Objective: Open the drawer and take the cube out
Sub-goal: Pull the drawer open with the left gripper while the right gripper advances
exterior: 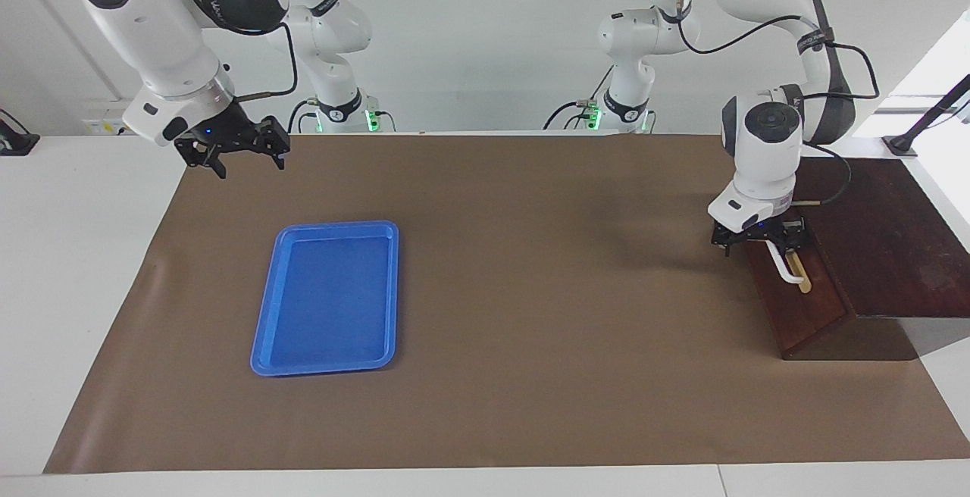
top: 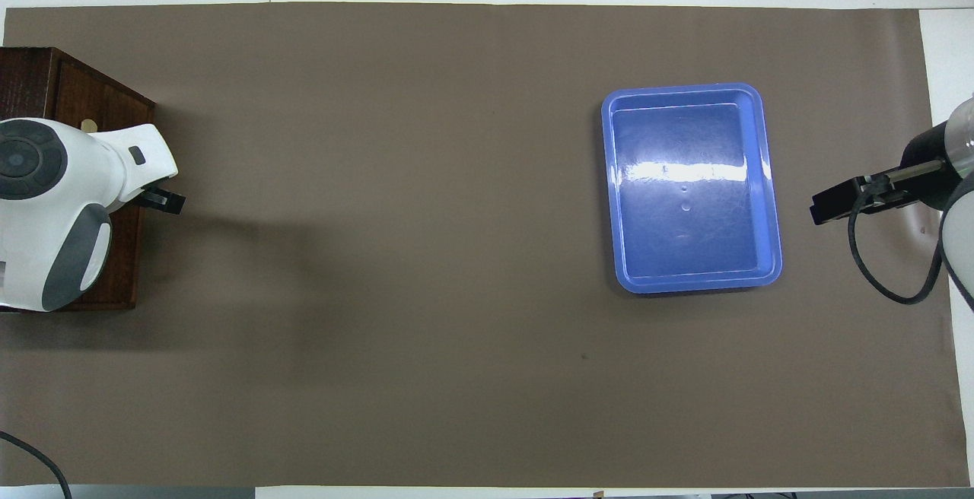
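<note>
Gripping position: the left gripper (exterior: 760, 238) sits at the white handle (exterior: 785, 266) of the drawer (exterior: 799, 300), right of frame in the facing view; its jaws are open, not clasping the handle. The drawer front is flush with its box (exterior: 894, 247). The right gripper (exterior: 241, 150) waits upper left, jaws spread, above the brown mat (exterior: 530, 292) near the blue tray (exterior: 327, 297).

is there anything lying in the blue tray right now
No, the blue tray shows only its bare glossy floor, with no cube or other object in it.
</note>
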Robot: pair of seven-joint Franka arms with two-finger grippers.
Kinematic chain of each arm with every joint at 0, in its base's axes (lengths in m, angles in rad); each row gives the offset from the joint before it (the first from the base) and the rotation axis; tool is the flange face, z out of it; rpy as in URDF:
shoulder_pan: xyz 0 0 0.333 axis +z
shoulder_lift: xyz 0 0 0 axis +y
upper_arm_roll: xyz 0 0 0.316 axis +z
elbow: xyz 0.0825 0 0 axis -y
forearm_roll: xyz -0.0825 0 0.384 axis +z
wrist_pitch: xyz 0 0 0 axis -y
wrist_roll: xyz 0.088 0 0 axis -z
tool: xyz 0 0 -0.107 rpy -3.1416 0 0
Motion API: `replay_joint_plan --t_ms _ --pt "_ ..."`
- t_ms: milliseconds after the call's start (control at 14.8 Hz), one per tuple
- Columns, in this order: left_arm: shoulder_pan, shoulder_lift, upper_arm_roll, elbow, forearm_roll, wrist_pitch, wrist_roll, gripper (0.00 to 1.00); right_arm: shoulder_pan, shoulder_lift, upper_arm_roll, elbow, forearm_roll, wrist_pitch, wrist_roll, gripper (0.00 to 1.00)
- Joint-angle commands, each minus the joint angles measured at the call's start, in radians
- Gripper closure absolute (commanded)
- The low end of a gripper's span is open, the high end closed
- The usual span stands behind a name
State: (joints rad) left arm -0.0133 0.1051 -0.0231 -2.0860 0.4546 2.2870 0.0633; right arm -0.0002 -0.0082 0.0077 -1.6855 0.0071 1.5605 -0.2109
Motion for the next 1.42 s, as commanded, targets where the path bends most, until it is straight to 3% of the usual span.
replay_joint_plan --t_ms 0,203,610,1017,1153,1356 --pt "-0.071 -0.022 -0.003 -0.034 -0.007 0.017 -0.106 0.0 0.037 -0.056 0.002 -0.094 0.021 0.062 -0.073 0.0" --pt "-0.14 -0.022 -0.003 -0.026 -0.106 0.011 -0.192 0.0 0.068 -0.064 0.002 -0.112 0.019 0.095 -0.073 0.0" --pt "-0.252 -0.022 -0.003 -0.017 -0.166 -0.008 -0.344 0.0 0.068 -0.064 0.002 -0.112 0.019 0.095 -0.165 0.0" --pt "-0.274 -0.018 -0.003 0.012 -0.2 -0.053 -0.358 0.0 0.062 -0.064 0.002 -0.114 0.092 0.101 -0.424 0.0" --pt "-0.269 0.002 -0.003 0.096 -0.218 -0.133 -0.367 0.0 0.063 -0.064 0.002 -0.114 0.1 0.101 -0.473 0.0" --pt "-0.264 0.08 0.002 0.356 -0.323 -0.347 -0.442 0.0 0.066 -0.064 0.002 -0.115 0.123 0.115 -0.582 0.0"
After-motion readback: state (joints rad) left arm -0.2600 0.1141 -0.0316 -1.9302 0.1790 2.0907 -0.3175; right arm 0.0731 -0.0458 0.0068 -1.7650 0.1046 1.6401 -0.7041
